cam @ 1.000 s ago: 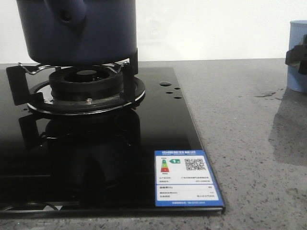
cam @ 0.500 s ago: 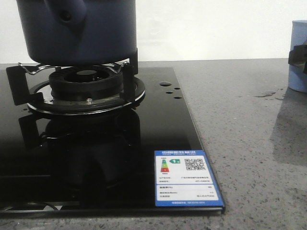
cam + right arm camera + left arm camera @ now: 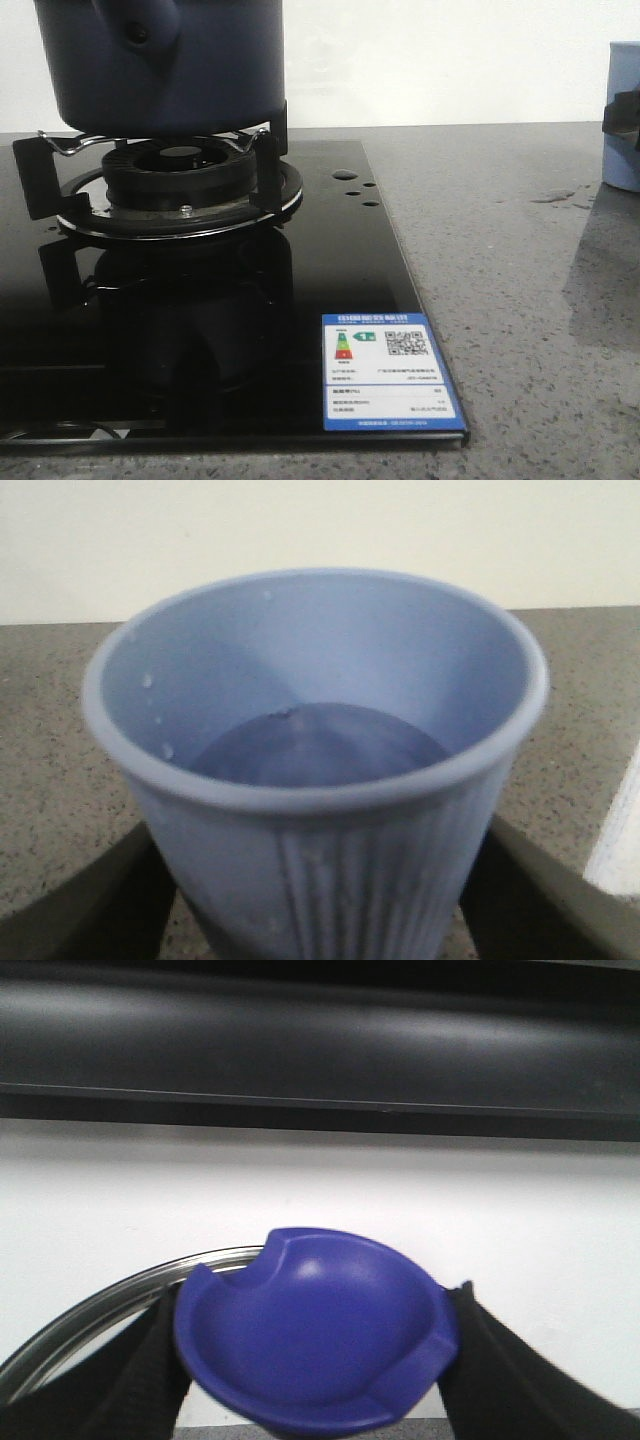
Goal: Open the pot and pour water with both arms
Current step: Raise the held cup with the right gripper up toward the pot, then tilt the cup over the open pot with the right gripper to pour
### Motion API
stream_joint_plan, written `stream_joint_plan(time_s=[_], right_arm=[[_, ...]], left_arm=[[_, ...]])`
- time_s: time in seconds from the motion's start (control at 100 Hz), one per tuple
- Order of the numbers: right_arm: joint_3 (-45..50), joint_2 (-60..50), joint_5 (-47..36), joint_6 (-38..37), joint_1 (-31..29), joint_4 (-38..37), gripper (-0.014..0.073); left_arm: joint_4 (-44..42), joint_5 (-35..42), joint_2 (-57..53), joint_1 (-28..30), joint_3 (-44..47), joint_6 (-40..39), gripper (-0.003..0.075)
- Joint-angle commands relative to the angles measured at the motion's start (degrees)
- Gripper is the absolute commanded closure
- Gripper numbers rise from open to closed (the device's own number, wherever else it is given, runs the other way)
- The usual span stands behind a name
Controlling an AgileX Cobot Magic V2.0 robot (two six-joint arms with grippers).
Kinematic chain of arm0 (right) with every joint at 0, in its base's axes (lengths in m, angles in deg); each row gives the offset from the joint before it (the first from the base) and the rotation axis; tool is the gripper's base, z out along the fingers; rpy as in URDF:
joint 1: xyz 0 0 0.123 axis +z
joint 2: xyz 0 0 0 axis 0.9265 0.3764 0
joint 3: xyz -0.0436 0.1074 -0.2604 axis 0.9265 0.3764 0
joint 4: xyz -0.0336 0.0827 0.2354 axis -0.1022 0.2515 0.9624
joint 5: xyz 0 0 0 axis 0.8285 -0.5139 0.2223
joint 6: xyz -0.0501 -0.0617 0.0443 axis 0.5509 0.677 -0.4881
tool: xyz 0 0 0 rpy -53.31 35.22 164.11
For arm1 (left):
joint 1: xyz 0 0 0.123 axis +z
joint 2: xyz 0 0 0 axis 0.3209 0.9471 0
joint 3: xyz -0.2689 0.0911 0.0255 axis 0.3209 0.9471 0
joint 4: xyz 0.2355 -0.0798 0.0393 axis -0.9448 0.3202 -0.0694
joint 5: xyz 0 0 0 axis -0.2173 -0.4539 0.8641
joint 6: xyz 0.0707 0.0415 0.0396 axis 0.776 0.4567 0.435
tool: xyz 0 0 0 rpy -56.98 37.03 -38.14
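Three cameras: one low on the counter, one riding on each wrist.
The front camera is sitting low and close, facing forward across the glossy stove (image 3: 200, 330) toward the pale wall, with the pot (image 3: 160, 60) cropped at the top and the cup (image 3: 625, 115) cut by the right edge. The left wrist camera is looking very closely past its fingers (image 3: 120, 1380) at a blue knob (image 3: 315, 1330) against the wall. The right wrist camera is peering down into the cup (image 3: 315, 770) at close range, sharing that cup and the counter (image 3: 60, 740) with the front view.
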Motion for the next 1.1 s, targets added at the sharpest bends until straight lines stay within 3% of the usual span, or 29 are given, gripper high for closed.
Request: stream_joint_plan(time_s=[0.0, 0.31, 0.51, 1.09], right_arm=[[-1.5, -3.8, -5.9, 0.2, 0.0, -2.0, 0.0237], [-1.8, -9.8, -2.2, 0.2, 0.1, -6.6, 0.0237], [-6.5, -13.6, 7.9, 0.2, 0.9, -8.1, 0.0237], [-23.2, -14.5, 27.7, 0.2, 14.1, -8.9, 0.0237]], left_arm=[[-0.1, 6.8, -1.2, 0.2, -2.1, 0.0, 0.0350], [-0.1, 6.8, -1.2, 0.2, -2.1, 0.0, 0.0350], [-0.1, 6.8, -1.2, 0.2, -2.1, 0.0, 0.0350], [-0.1, 6.8, -1.2, 0.2, -2.1, 0.0, 0.0350]])
